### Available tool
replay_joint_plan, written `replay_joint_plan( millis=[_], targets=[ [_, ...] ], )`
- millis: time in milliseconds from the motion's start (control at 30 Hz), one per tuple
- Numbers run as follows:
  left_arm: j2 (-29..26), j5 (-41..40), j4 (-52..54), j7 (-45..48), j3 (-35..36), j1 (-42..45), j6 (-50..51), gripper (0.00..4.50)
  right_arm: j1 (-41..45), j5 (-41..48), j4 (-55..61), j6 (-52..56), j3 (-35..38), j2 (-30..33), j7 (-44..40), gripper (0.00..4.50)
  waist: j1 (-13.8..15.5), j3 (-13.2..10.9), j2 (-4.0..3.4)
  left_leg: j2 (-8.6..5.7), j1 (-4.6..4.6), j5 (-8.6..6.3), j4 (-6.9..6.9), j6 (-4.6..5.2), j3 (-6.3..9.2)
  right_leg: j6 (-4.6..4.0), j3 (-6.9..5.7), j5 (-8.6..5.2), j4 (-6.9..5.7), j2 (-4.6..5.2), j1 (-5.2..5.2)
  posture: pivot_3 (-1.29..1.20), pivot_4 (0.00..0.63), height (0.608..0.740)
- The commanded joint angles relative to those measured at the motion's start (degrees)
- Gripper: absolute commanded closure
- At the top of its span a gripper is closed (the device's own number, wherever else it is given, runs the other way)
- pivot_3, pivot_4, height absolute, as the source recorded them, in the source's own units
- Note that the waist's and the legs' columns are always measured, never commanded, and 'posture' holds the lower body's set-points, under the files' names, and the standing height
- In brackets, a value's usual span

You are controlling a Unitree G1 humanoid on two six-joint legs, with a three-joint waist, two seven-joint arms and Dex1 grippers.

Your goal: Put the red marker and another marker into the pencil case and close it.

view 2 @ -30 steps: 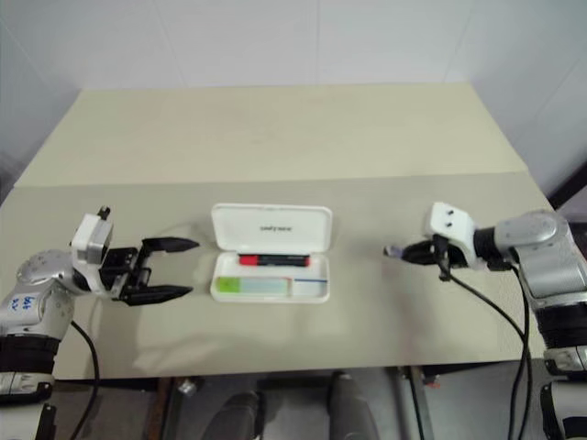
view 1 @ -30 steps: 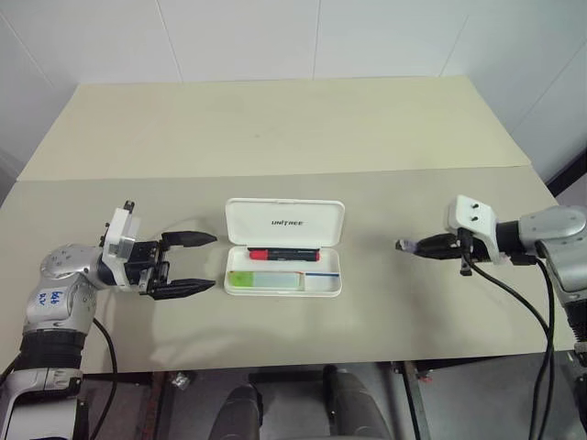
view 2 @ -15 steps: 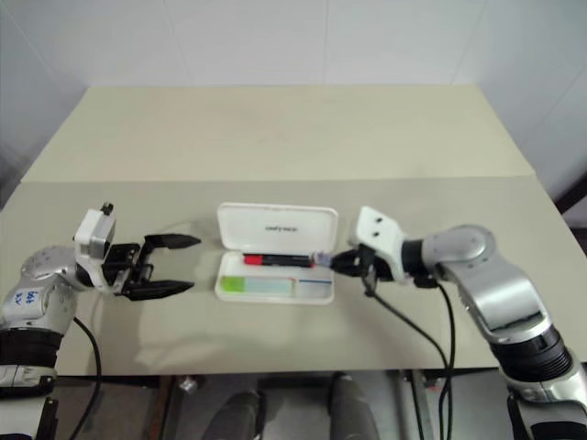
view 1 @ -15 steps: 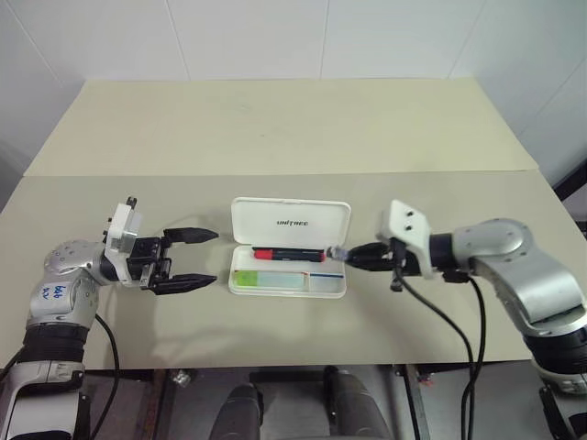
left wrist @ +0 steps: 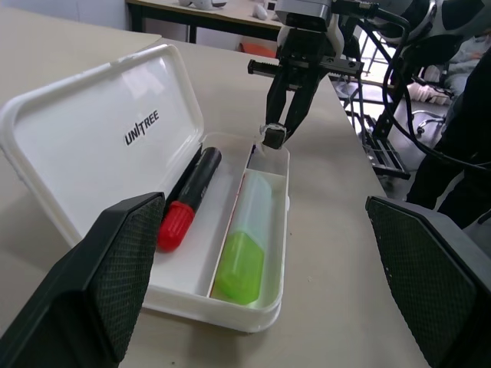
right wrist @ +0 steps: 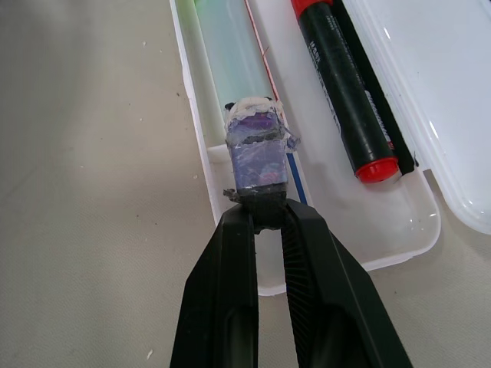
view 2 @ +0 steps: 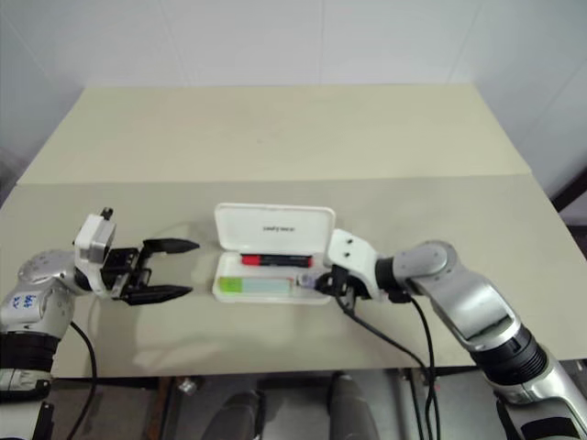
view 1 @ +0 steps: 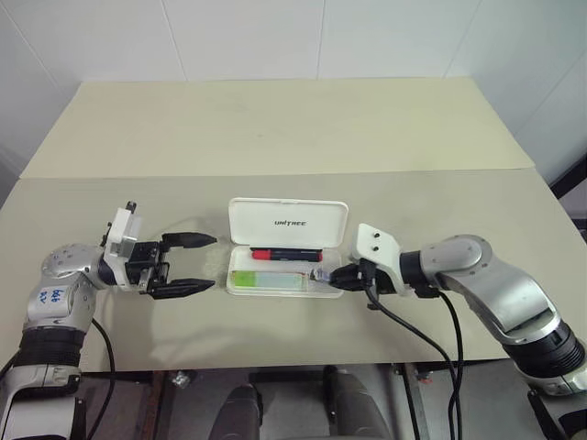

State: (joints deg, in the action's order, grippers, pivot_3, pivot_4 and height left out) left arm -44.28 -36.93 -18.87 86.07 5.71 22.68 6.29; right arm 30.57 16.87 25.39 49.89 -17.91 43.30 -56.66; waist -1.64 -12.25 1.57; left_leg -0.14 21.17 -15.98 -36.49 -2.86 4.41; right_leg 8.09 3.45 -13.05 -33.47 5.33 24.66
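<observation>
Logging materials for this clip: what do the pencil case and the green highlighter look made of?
Pencil case: seemingly hard white plastic, glossy, judging by reflections on its lid. Green highlighter: likely plastic, pale translucent barrel with a short lime end.

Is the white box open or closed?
Open. The pencil case has its lid standing up, and the red marker and green highlighter lie inside.

Robot lab or workshop: bare beige table [view 1: 275,128], white panelled walls [view 1: 248,37], cluttered workbenches behind.
</observation>
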Motion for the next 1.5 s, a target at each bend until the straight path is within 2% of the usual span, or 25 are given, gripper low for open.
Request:
replay_joint_plan(
  millis=[33,433,633,800,967,1167,1200,1233,1300,1500],
  targets=[
    [-0.69,-0.34,1.46,5.46,1.29,-0.39,-0.62,0.0,1.23,-0.04,1.8,-0.83,-0.97,1.08,-1.02,3.96,-0.03,0.0,0.0,0.0,0.0,0.0,0.0,0.0,0.0,0.0,0.0,0.0,0.0,0.0,0.0,0.0,0.15,0.74],
    [0.02,0.17,1.05,4.82,0.85,0.39,-0.93,0.0,1.7,0.38,1.83,-0.08,-0.25,2.58,-0.87,0.06,-0.02,0.0,0.0,0.0,0.0,0.0,0.0,0.0,0.0,-0.01,-0.01,-0.01,0.02,0.0,0.0,0.0,0.15,0.74],
    [2.37,0.74,-1.21,3.29,1.68,3.44,-3.97,0.0,-0.38,4.35,3.74,-0.94,5.17,3.26,-1.33,0.06,0.09,0.01,0.01,0.0,0.02,0.0,0.0,0.0,0.0,-0.01,-0.02,0.0,0.03,0.0,0.0,0.0,0.15,0.74],
    [4.79,4.85,-9.9,1.46,1.14,11.37,-9.39,0.0,-9.86,14.54,4.82,-15.05,22.11,-2.93,-4.01,0.06,0.52,0.07,0.15,0.0,0.02,0.0,0.01,0.01,0.04,0.04,-0.09,0.02,0.06,-0.01,-0.08,0.0,0.15,0.74],
    [7.3,8.44,-19.29,2.54,0.01,19.55,-13.56,0.0,-15.57,14.86,1.44,-20.71,26.12,-1.41,-6.44,0.06,0.33,0.08,0.17,-0.08,0.03,0.0,-0.03,0.01,0.01,0.19,-0.05,0.11,0.18,0.07,-0.16,0.0,0.15,0.74],
    [8.45,12.21,-29.89,4.17,-0.74,27.43,-15.26,0.0,-18.14,15.69,-0.08,-23.89,28.44,-1.67,-5.41,0.06,-0.15,0.08,0.17,-0.04,-0.03,0.0,-0.03,0.01,0.01,0.15,-0.04,0.09,0.06,0.0,-0.13,0.0,0.15,0.74],
    [8.4,13.13,-32.28,4.46,-1.06,29.15,-15.86,0.39,-18.82,15.9,-0.13,-24.32,29.14,-1.84,-4.98,0.0,-0.15,0.08,0.17,-0.04,-0.03,0.0,-0.03,0.01,0.01,0.15,-0.04,0.08,0.03,0.0,-0.13,0.0,0.15,0.74],
    [8.38,14.06,-34.32,4.57,-1.37,30.67,-16.5,0.57,-19.5,16.11,-0.12,-24.73,29.83,-1.94,-4.66,0.0,0.06,0.08,0.17,-0.04,-0.03,0.0,-0.03,0.01,0.01,0.15,-0.04,0.08,0.03,0.0,-0.12,0.0,0.15,0.74],
    [8.46,15.38,-37.86,4.57,-1.52,33.36,-17.68,1.21,-20.61,16.14,-0.05,-25.39,30.62,-1.71,-4.13,0.0,0.16,0.08,0.18,-0.05,0.0,0.0,-0.04,0.01,0.02,0.16,-0.04,0.09,0.04,0.01,-0.12,0.0,0.15,0.74],
    [8.18,20.19,-46.31,-0.44,-1.4,39.5,-20.24,3.33,-22.65,15.97,0.87,-27.05,31.95,-1.42,-2.36,0.0,0.09,0.07,0.19,-0.07,0.03,0.0,-0.05,0.01,0.02,0.18,-0.04,0.1,0.09,0.02,-0.13,0.0,0.15,0.74]
  ],
)
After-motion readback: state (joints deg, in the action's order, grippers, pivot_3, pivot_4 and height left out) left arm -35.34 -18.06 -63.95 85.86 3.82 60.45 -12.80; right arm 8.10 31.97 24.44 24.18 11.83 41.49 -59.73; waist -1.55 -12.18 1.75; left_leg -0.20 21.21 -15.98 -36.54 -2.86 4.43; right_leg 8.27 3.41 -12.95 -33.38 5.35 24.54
